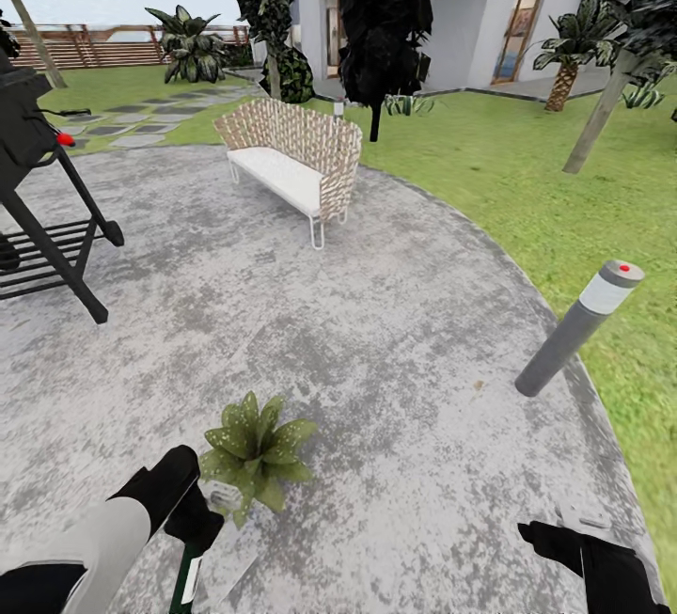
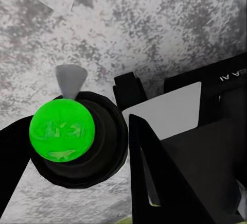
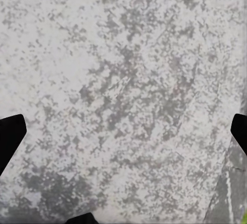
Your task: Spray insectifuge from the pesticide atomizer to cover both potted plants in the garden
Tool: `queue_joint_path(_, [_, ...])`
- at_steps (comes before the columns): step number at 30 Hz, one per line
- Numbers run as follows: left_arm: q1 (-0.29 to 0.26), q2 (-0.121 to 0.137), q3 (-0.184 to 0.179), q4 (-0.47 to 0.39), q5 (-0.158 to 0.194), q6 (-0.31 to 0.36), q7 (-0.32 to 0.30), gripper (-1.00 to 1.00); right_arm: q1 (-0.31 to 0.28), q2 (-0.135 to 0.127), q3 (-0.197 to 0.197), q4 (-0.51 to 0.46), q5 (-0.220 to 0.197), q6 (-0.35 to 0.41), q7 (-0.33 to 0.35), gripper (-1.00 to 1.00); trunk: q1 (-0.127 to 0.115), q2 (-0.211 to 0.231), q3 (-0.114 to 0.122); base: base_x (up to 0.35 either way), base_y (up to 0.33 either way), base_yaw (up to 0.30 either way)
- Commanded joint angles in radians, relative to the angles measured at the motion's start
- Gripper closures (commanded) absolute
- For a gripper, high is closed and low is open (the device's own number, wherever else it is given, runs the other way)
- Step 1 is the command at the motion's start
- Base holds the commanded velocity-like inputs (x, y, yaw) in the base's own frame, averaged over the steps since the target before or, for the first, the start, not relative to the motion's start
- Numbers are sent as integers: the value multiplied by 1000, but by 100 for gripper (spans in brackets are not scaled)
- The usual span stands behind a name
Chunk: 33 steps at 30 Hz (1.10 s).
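The left end effector (image 1: 202, 511) is clamped on the pesticide atomizer (image 2: 77, 144), held just beside a potted plant (image 1: 256, 454) near the patio's (image 1: 376, 313) front edge. The right end effector (image 3: 123, 131) gapes wide over bare paving.

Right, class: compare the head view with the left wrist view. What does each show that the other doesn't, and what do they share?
Head view: a potted plant, a wicker bench, a grey bollard lamp, the lawn, the house and the right gripper. Left wrist view: the pesticide atomizer from above, dark head with a bright green dot, held in the left gripper. Both: the grey patio and that gripper.
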State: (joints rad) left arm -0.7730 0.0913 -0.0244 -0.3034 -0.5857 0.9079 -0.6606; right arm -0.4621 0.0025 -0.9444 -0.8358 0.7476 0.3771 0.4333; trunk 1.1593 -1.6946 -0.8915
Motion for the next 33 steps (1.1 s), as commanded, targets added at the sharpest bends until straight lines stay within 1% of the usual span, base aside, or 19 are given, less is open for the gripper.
queue_joint_path(1, [0, -8, -4, -3, -10, 2, -8, 100, -1, 1, -4, -2, 9, 1, 10, -100, 0, 0, -1, -17, -6, -59])
queue_joint_path(3, [-1, -13, -3, -4, -10, 2, -8, 100, -1, 1, -4, -2, 9, 1, 10, -100, 0, 0, -1, -7, -3, -116])
queue_joint_path(8, [-2, -15, -3, -5, -9, 3, -8, 100, -1, 1, -4, -2, 9, 1, 10, -100, 0, 0, -1, -1, -1, -219])
queue_joint_path(12, [-2, -7, -2, -5, -11, 3, -8, 100, -1, 1, -4, -2, 9, 1, 10, -100, 0, 0, -1, 0, 0, -245])
queue_joint_path(15, [-2, 10, -2, -5, -11, 3, -8, 100, -1, 1, -4, -2, 9, 1, 10, -100, 0, 0, -1, 0, 0, -190])
queue_joint_path(18, [-2, 14, -2, -5, -10, 3, -8, 100, -1, 1, -4, -2, 9, 2, 10, -100, 0, 0, -1, 0, 0, -77])
queue_joint_path(22, [-2, 8, -3, -5, -10, 2, -7, 100, -1, 1, -4, -2, 9, 1, 9, -100, 0, 0, -1, 0, 0, -15])
queue_joint_path(30, [-2, 4, -5, -5, -9, 2, -7, 100, -1, 1, -4, -2, 9, 2, 10, -100, 0, 0, -1, 0, 0, -1])
queue_joint_path(32, [-2, 0, -5, -5, -9, 2, -7, 100, -1, 1, -4, -2, 9, 1, 10, -100, 0, 0, -1, 0, 0, 0])
queue_joint_path(33, [-2, -6, -5, -5, -9, 2, -7, 100, -1, 1, -4, -2, 9, 1, 10, -100, 0, 0, -1, 0, 0, 0])
